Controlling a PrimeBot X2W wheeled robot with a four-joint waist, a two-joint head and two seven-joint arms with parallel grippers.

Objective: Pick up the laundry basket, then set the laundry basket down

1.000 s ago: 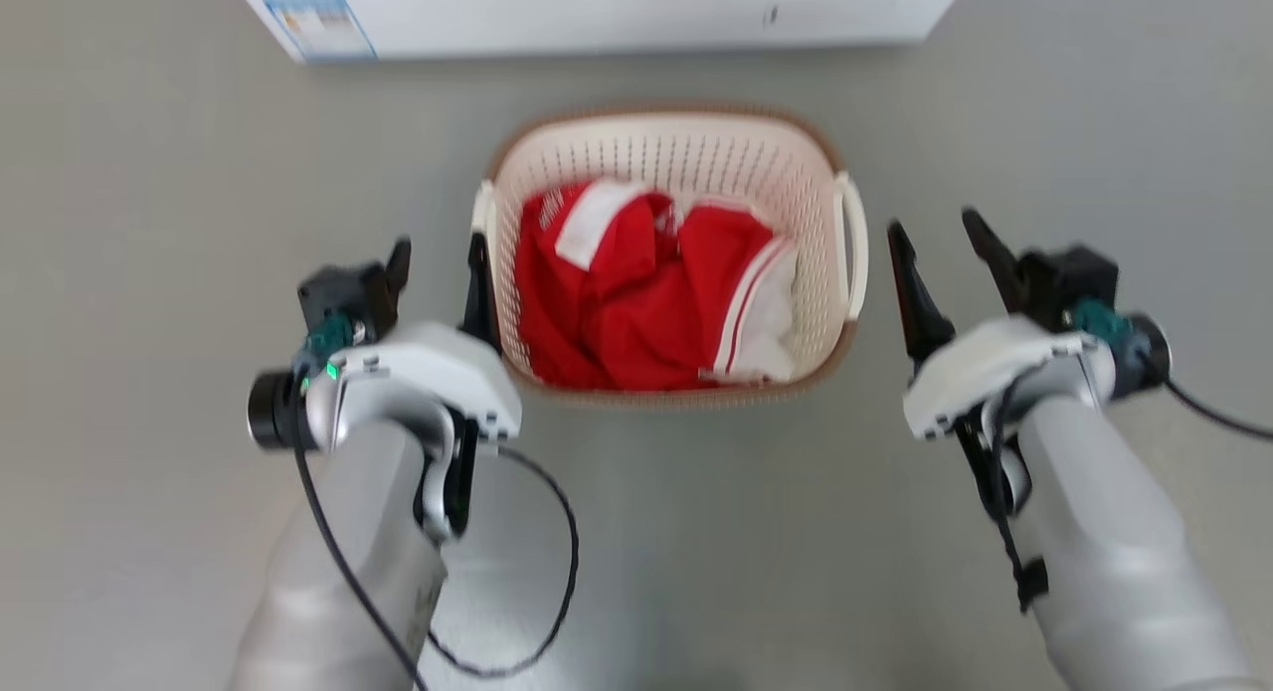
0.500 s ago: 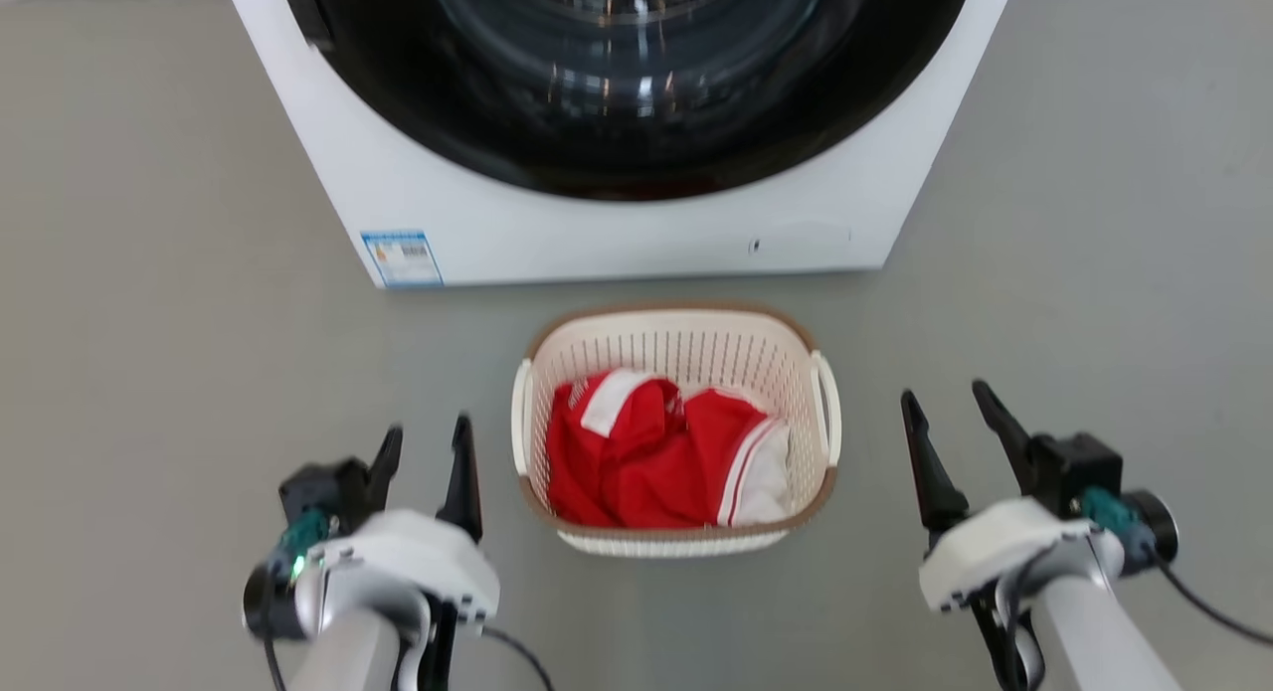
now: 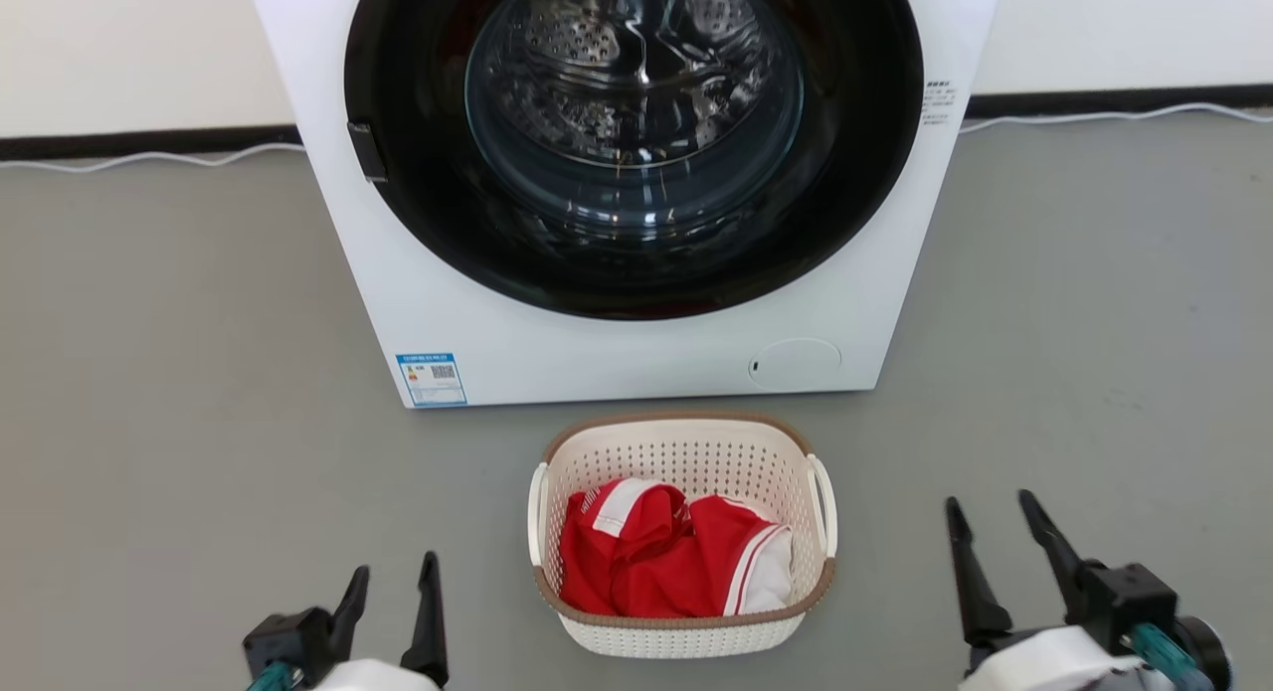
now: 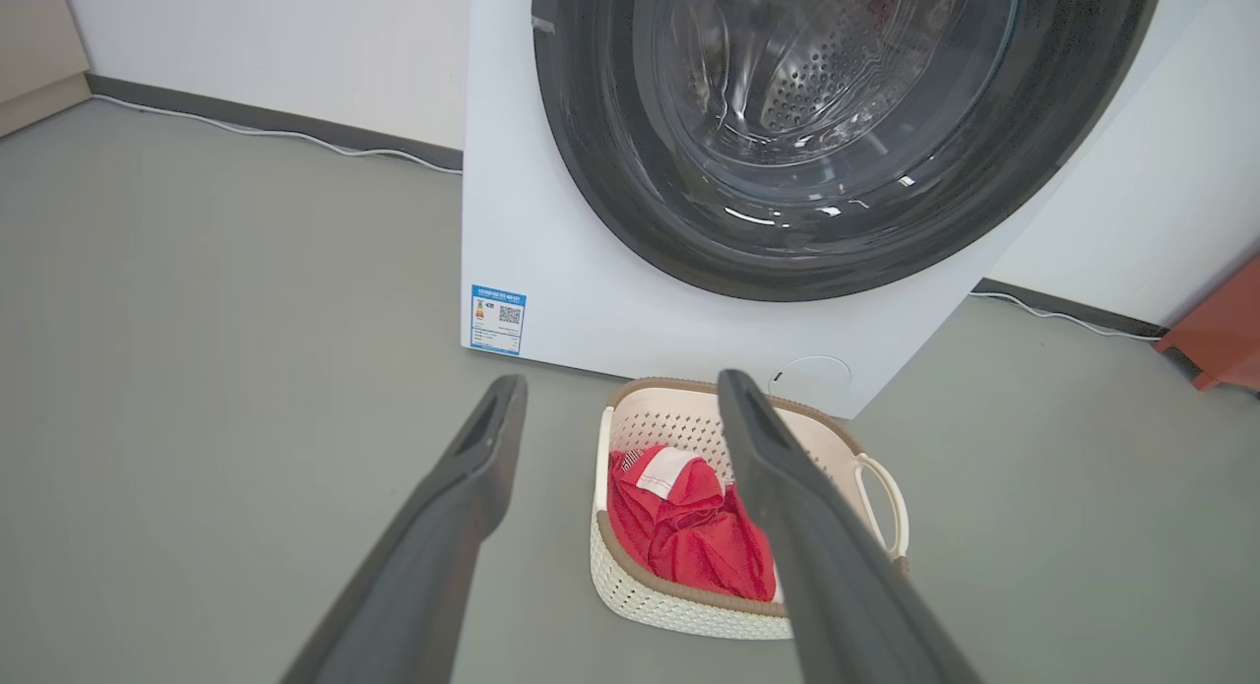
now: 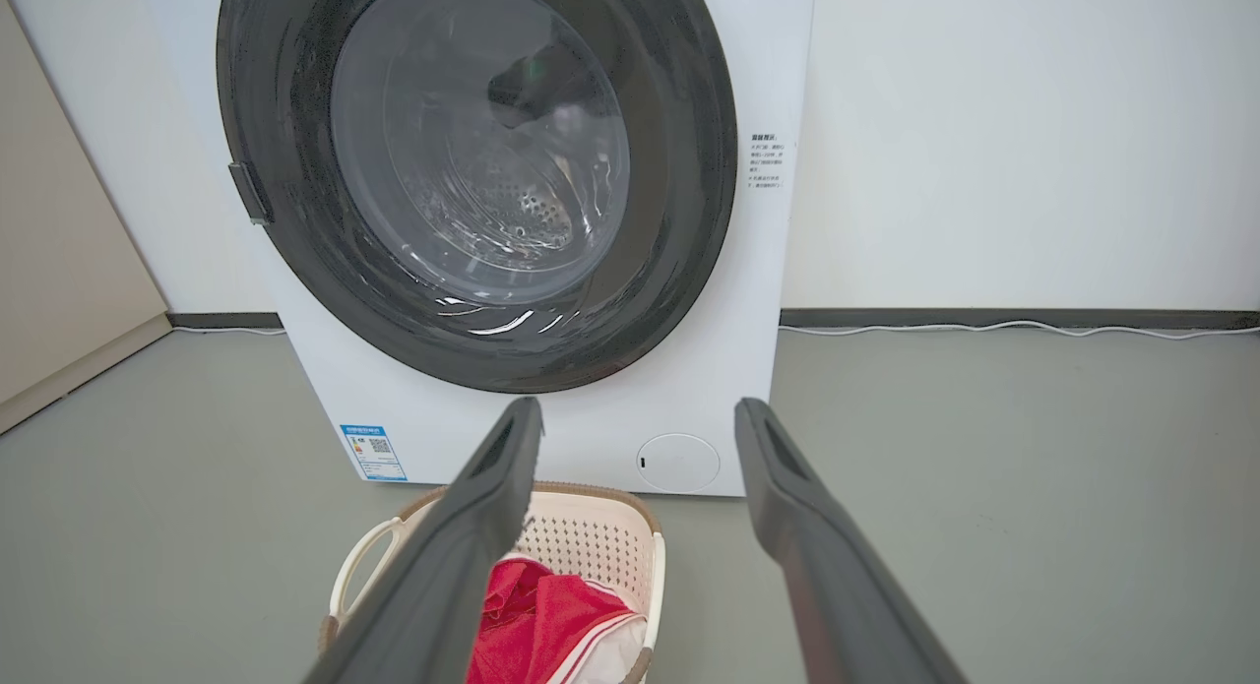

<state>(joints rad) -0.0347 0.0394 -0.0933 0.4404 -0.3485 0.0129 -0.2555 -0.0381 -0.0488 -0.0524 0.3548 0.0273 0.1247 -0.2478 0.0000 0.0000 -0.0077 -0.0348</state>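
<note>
The white front-loading washer (image 3: 617, 358) is the biggest thing in my head view. It stands at the far middle on the grey floor (image 3: 149, 393), backed against a pale wall (image 3: 119, 45). Through its round, dark-rimmed glass door (image 3: 636, 184) I see the perforated steel drum (image 3: 597, 45). A blue label (image 3: 431, 378) sits at the lower left of the front panel and a round cover (image 3: 794, 363) at the lower right.

The laundry basket (image 3: 686, 457) stands upright on the floor just on the near side of the washer. It is roughly centred on the washer, close to it but not touching. It is a small cream-white plastic tub, rounded-rectangular, with walls punched in rows of small holes and a brown woven-look band round the rim. A white left handle (image 3: 537, 512) and right handle (image 3: 823, 507) loop off its sides. Inside lies a crumpled red garment (image 3: 646, 572) with white trim and stripes, covering the bottom and staying below the rim.

My left claw (image 3: 395, 567) is at the near left and my right claw (image 3: 989, 500) at the near right. They sit one on each side of the basket, both apart from it. Each has its long dark fingers (image 4: 463, 527) spread wide, released, with nothing between them.
</note>
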